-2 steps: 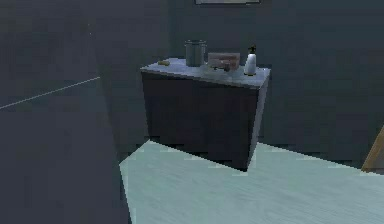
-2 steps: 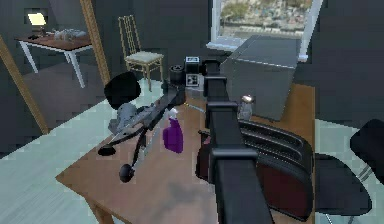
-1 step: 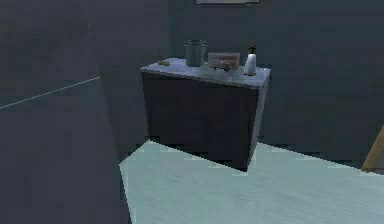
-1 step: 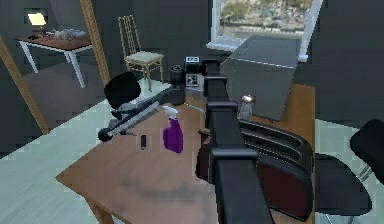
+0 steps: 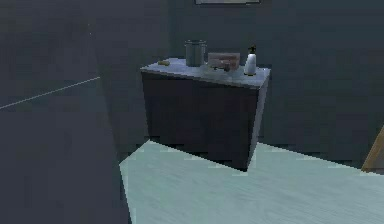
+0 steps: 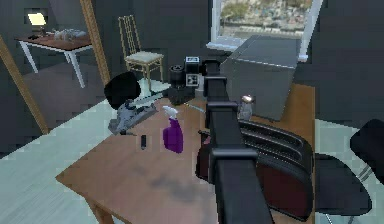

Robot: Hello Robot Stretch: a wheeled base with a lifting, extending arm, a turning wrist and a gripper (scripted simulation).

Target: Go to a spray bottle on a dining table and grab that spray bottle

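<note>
– Bottle [image 6: 172, 133], where is it?
– Purple one, upright on the wooden table [image 6: 110, 175], just left of the arm [image 6: 232, 150]
– How will it handle?
– Light, stiff plastic, I'd judge; likely slick and tippy. Take the body below the trigger
– Fingers [image 6: 176, 96]?
– Cannot tell their state, nor whether they hold anything

No word, number or sign can be read. The two small white squares [image 6: 203, 67] beside the gripper [image 6: 176, 82] bear black marks, not letters. The purple spray bottle [image 6: 172, 133] near the gripper shows no legible label.
</note>
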